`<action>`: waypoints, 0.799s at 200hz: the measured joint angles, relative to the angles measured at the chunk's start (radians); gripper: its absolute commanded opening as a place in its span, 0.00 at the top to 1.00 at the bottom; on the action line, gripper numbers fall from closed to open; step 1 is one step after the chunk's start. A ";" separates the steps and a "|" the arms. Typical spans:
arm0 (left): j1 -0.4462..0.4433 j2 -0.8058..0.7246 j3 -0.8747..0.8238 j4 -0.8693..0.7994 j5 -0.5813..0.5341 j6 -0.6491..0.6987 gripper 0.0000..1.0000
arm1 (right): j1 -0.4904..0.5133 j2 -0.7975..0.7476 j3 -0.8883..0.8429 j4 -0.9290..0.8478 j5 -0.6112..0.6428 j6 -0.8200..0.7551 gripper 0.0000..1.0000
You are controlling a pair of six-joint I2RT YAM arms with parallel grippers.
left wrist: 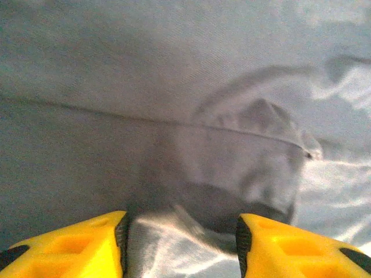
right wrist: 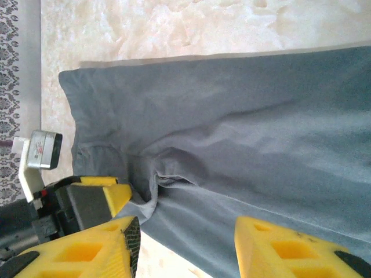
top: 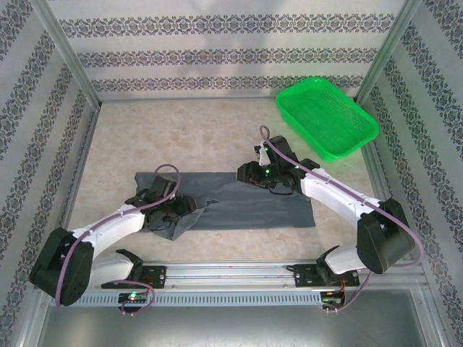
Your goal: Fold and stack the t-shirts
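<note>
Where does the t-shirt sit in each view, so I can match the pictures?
Top external: t-shirt lies spread across the near middle of the table, between the two arms.
Left wrist: t-shirt spans the picture from side to side, seen close up.
Right wrist: t-shirt forms a wide grey band from centre-left to the right edge.
Shared landmark: pale table beside the shirt's edge, also along the top of right wrist.

under the left gripper the t-shirt is soft, matt woven cloth, creased; the gripper's fingers are smooth yellow plastic, faintly glossy. beyond the right gripper the table looks like smooth marbled stone.
</note>
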 measured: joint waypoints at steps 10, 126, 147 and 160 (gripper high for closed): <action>-0.017 -0.024 -0.008 0.003 0.011 -0.018 0.52 | 0.000 0.002 0.000 0.000 0.000 0.000 0.52; -0.074 -0.156 0.020 -0.112 0.254 -0.025 0.60 | -0.001 0.011 -0.017 0.007 0.000 0.001 0.52; -0.075 -0.233 0.072 -0.198 0.135 -0.003 0.60 | -0.001 0.010 -0.029 0.006 0.001 0.003 0.52; -0.075 -0.257 0.098 -0.238 0.038 0.001 0.59 | -0.001 0.008 -0.036 0.006 0.001 0.003 0.52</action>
